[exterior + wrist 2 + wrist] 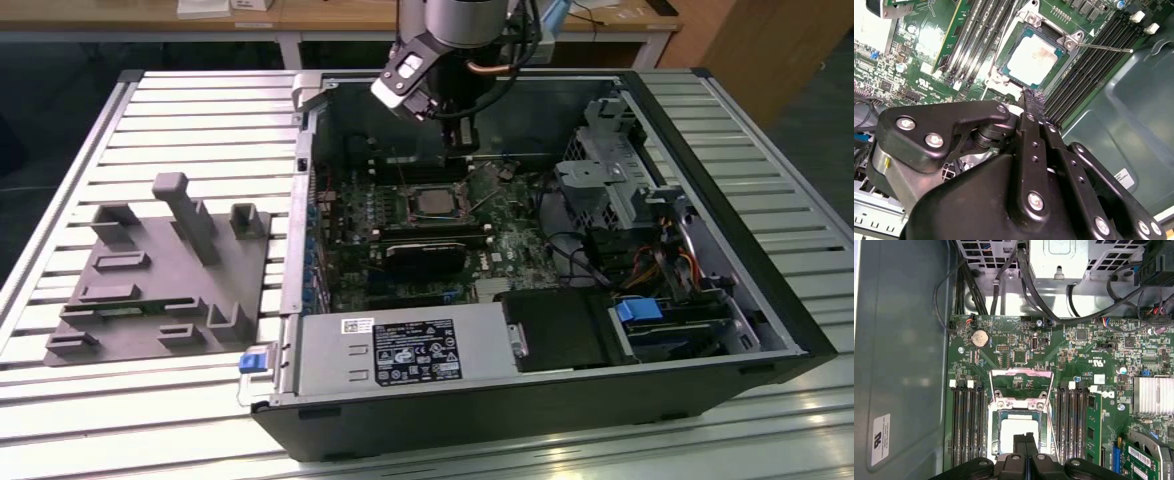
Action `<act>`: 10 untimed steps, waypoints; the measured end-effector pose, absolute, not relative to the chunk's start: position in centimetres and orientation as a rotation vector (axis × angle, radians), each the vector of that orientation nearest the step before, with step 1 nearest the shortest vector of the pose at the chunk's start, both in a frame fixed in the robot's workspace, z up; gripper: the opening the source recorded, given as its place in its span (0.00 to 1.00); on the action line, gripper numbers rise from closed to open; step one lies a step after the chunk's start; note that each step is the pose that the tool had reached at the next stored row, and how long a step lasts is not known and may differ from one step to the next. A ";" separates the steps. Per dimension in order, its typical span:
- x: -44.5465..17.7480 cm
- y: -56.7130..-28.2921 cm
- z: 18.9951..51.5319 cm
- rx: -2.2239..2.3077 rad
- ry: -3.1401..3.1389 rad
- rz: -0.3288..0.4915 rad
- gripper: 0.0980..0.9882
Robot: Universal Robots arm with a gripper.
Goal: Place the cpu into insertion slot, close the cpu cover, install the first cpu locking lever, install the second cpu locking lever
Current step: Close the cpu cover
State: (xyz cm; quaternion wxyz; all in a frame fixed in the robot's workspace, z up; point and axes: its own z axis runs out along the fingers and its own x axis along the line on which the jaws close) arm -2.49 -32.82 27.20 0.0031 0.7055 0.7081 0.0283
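The flat, pale silvery square cpu (pixel 1008 432) lies seated in the silver-rimmed square insertion slot (pixel 1004 79) on the green circuit board (pixel 1019 340), inside the open black computer case (pixel 534 420) that rests on the slatted metal desk (pixel 160 110). So the first step looks done. The silvery windowed cpu cover (pixel 1022 374) is not down: in the first wrist view it stands tilted open, with the board visible through its window. It is hinged along the slot edge that lies farthest from the gripper (pixel 1025 437). The black gripper hangs just above the slot with its two fingers pressed together and nothing between them. In the first wrist view its tip sits over the slot edge opposite the hinge, overlapping the near part of the cpu without clearly touching it. The cover therefore lies straight beyond the cpu from the fingertips, and its hinge line runs crosswise to that direction, between the two banks of long black memory slots (pixel 966 425). In the second wrist view a thin silvery wire locking lever (pixel 1104 47) sticks out sideways from a corner opposite the hinge, unlatched.
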 end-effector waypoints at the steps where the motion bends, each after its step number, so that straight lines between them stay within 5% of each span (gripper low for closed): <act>1: -2.5 -32.8 27.2 2.212 2.220 0.089 0.01; 10: -2.2 -32.8 27.2 2.212 2.220 0.089 0.01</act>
